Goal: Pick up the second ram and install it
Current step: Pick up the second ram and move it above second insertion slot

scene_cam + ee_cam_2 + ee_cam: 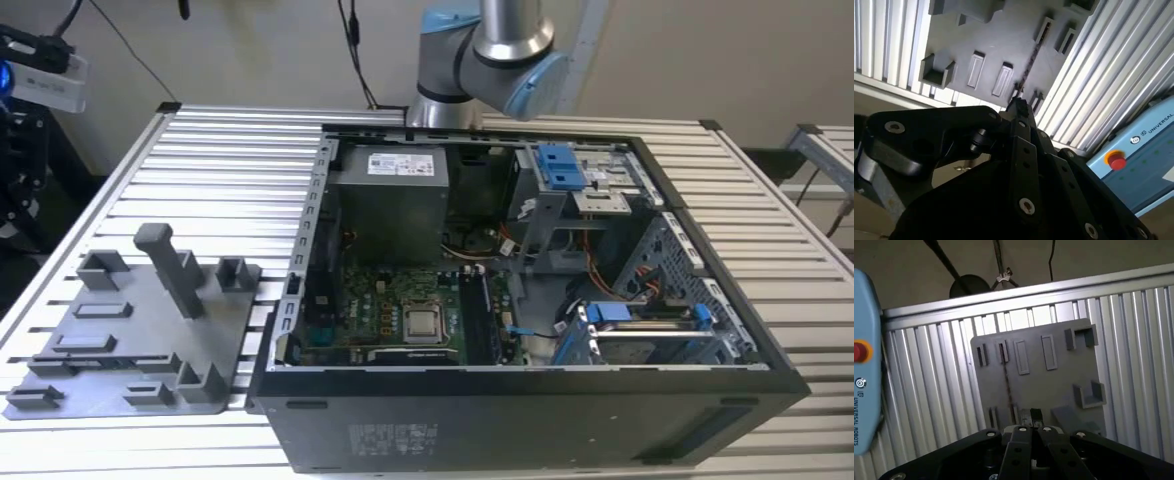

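- The gripper (pixel 1031 415) is pictured with fingertips drawn together and nothing clamped, high above the grey fixture plate (pixel 1054 385).
- The second ram (pixel 1008 382) is seen edge-up in the plate's slots, well apart from the gripper.

Matt plastic fixture plate (pixel 1054 390); ribbed metal table (pixel 1139 365); matt claw (pixel 1031 415).

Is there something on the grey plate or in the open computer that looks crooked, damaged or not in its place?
Nothing stands out. The second ram sits on edge, straight between its holders on the grey fixture plate, and the open computer case shows no loose or fallen part that I can tell.
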`<act>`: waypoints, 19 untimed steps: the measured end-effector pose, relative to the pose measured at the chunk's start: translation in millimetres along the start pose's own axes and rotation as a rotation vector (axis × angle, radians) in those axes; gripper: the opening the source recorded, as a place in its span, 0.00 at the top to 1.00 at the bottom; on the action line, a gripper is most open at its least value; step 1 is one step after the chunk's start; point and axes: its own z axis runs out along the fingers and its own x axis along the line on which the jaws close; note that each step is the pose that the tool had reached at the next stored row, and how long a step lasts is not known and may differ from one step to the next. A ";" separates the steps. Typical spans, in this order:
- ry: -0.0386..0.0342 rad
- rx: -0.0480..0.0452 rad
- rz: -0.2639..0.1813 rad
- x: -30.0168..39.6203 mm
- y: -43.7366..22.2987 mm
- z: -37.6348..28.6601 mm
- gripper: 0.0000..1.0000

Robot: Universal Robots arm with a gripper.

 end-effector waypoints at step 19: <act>0.0106 0.0007 -0.086 -1.8 6.1 1.5 0.88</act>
